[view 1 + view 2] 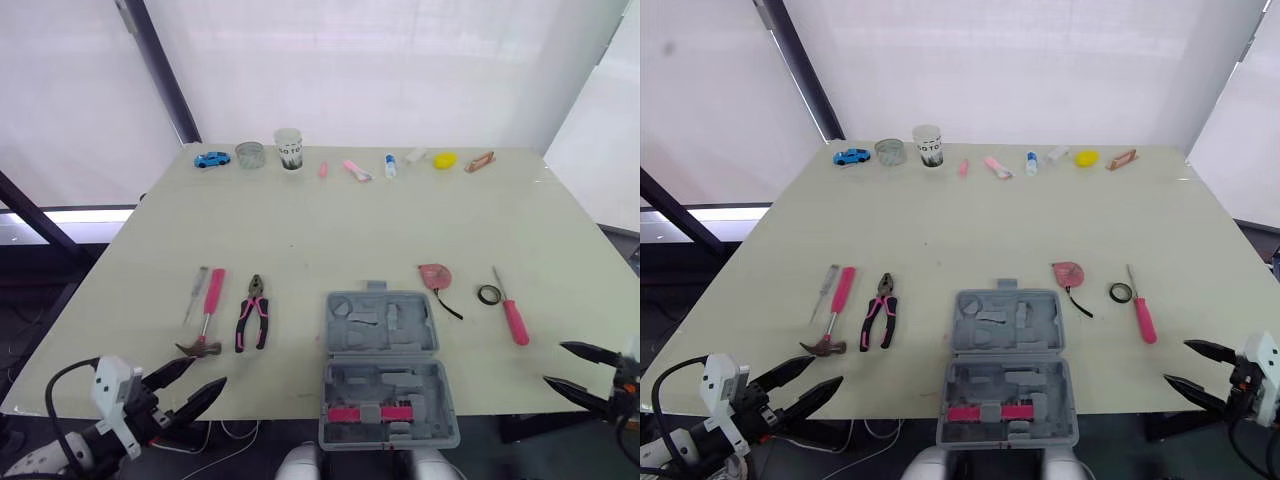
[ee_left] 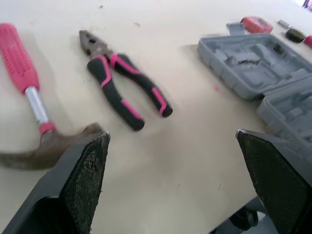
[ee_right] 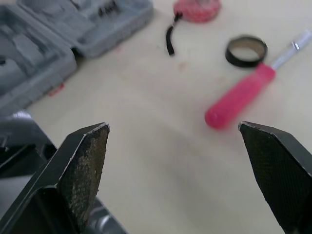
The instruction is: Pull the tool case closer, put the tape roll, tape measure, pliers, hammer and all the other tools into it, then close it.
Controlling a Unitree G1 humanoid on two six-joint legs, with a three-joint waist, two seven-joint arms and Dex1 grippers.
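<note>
The grey tool case [image 1: 385,365] lies open at the table's near edge, in the middle. To its left lie the pink-and-black pliers [image 1: 252,314], a hammer [image 1: 206,320] with a pink handle, and a thin awl [image 1: 196,293]. To its right lie a red tape measure [image 1: 435,275], a black tape roll [image 1: 488,295] and a pink screwdriver [image 1: 511,313]. My left gripper [image 1: 195,385] is open just below the hammer head, at the table's front edge. My right gripper [image 1: 578,372] is open off the near right corner, short of the screwdriver.
Along the table's far edge stand a blue toy car [image 1: 211,159], a glass jar [image 1: 250,154], a paper cup [image 1: 289,149], pink items [image 1: 355,169], a small bottle [image 1: 390,166], a yellow object [image 1: 445,160] and a brown clip [image 1: 480,161]. A dark pole [image 1: 160,72] rises behind the far left corner.
</note>
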